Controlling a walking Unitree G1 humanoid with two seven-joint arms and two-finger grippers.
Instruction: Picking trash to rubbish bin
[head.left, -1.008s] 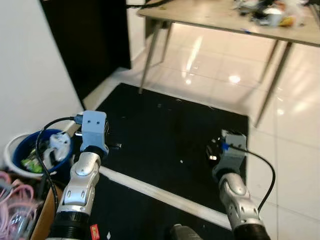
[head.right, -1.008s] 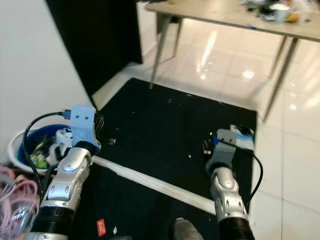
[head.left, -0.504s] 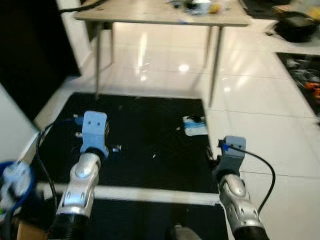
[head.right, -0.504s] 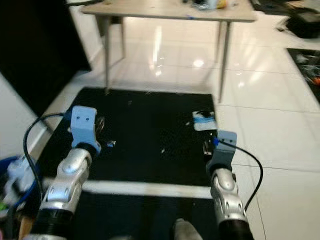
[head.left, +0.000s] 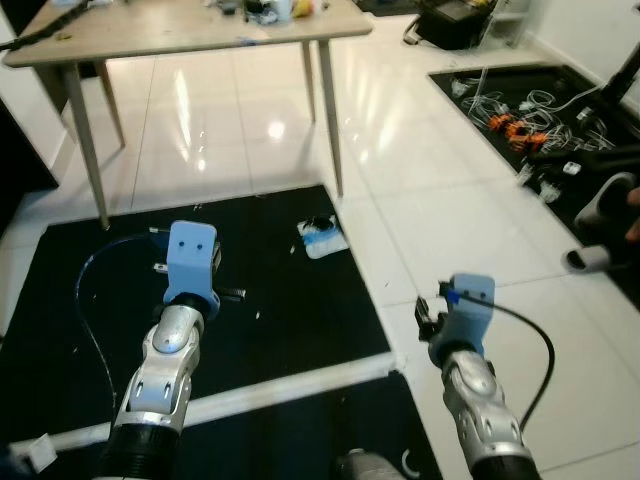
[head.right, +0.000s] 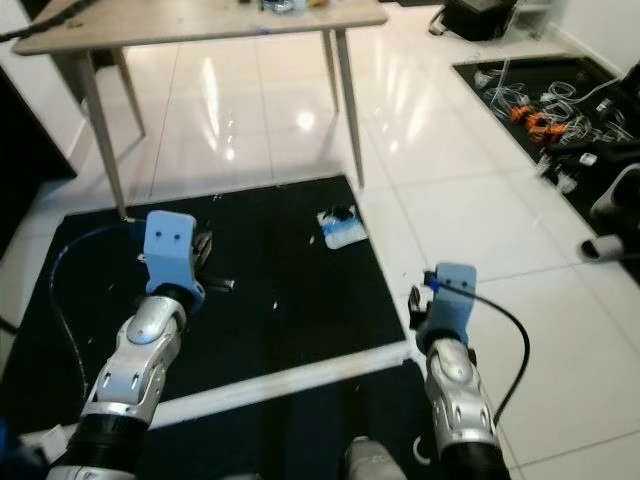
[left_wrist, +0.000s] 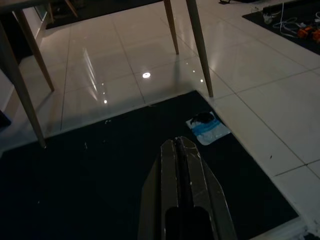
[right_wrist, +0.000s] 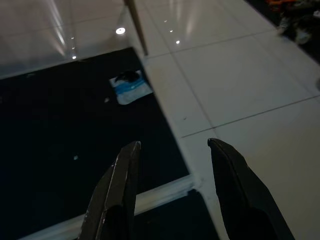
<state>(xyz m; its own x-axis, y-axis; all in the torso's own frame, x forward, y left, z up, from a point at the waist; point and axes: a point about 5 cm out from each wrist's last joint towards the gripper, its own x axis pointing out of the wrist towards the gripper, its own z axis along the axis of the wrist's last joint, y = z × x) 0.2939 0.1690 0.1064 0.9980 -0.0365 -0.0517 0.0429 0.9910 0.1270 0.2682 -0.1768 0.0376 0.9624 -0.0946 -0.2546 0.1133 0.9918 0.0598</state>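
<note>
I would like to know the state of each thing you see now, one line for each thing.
Left gripper: shut, holding nothing, above the black mat.
Right gripper: open, holding nothing, near the mat's edge.
Blue and white wrapper: lying flat on the mat's far corner, not picked up.
Table: standing, with small items on top.
Cables: lying tangled on a second dark mat.

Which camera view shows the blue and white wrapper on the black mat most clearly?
The left wrist view: the wrapper lies near and unblocked, ahead of the shut left hand. The right wrist view shows it about as large but higher in the picture; both eye views show it small, near the mat's far corner.
</note>
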